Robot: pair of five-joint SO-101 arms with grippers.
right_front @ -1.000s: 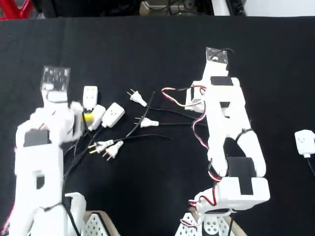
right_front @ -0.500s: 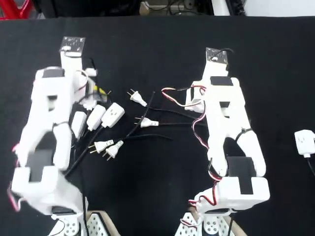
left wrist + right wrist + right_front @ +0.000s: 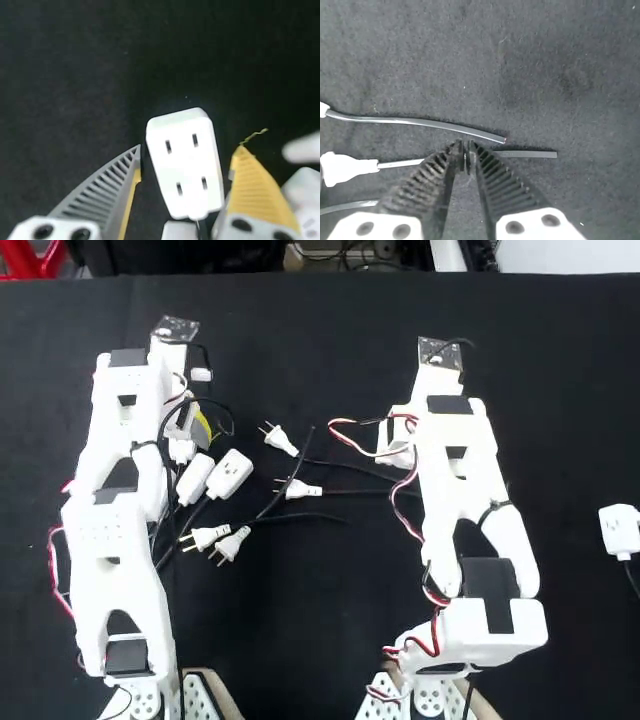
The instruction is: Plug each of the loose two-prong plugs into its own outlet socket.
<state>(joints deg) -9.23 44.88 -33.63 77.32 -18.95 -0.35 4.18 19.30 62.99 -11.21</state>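
A white outlet socket (image 3: pixel 184 162) lies face up on the black cloth between the fingers of my left gripper (image 3: pixel 190 150), which is open, with a small gap on each side. From above, the left arm (image 3: pixel 125 440) stretches along the left edge, with two more sockets (image 3: pixel 228 473) just right of it. Several loose two-prong plugs lie mid-table: one (image 3: pixel 279 439) far, one (image 3: pixel 299 490) central, a pair (image 3: pixel 220 540) nearer. My right gripper (image 3: pixel 466 150) is shut on nothing, just above cut cable ends (image 3: pixel 527 154), and a plug (image 3: pixel 337 168) lies off to its side.
Black cables (image 3: pixel 300 518) trail from the plugs across the middle. The right arm (image 3: pixel 455 470) stands folded at centre right with red and white wires looped beside it. Another white socket (image 3: pixel 620 530) sits at the right table edge. The cloth far of both arms is bare.
The left arm has swung up from the near left and stretched away over the socket cluster, bringing its open fingers around a socket. The right arm has stayed still.
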